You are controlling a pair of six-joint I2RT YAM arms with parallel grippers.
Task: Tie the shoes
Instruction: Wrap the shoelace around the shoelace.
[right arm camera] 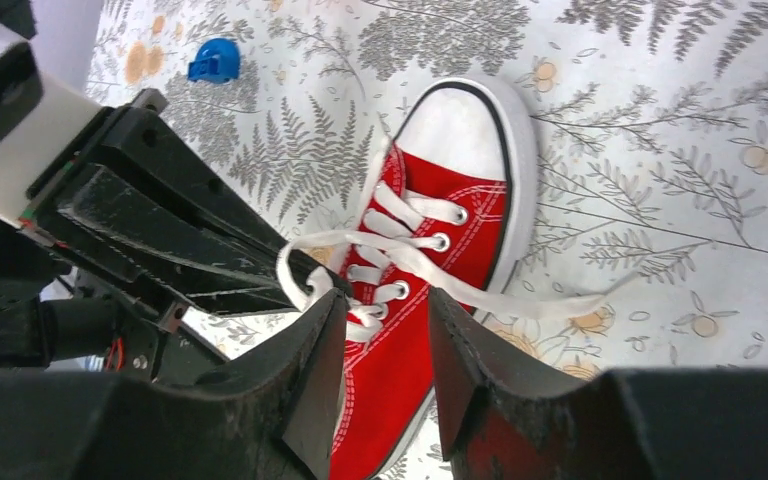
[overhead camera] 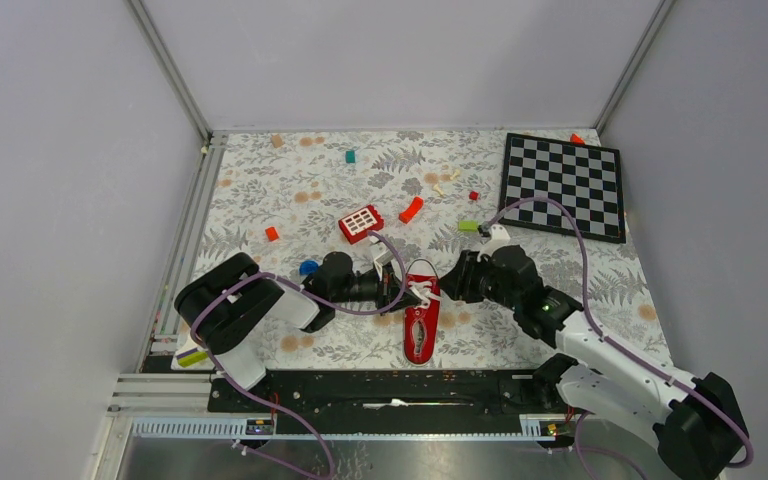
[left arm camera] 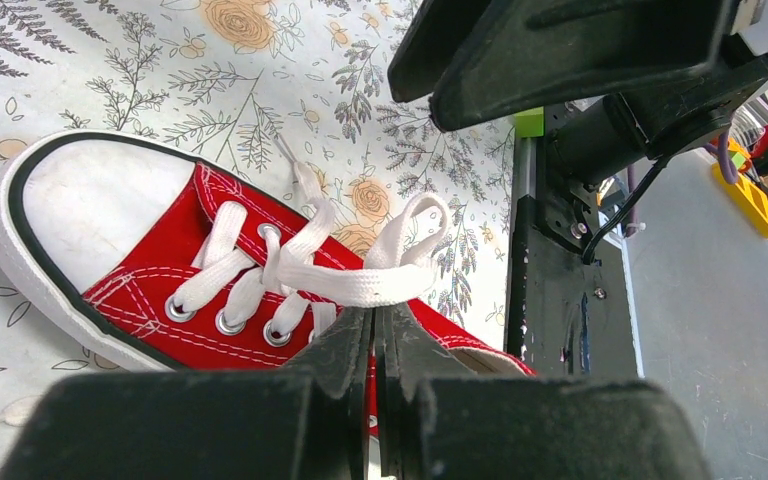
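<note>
One sneaker [overhead camera: 421, 322], heel near table [overhead camera: 290, 190] front edge

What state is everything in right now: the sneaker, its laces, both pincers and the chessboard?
sneaker: upright on its sole, not yet tied.
laces: threaded through the eyelets, one loop pulled up, one end loose on the table.
left pincer: shut on the lace loop.
right pincer: open, holding nothing, beside the sneaker.
chessboard: lying flat, no pieces on it.
</note>
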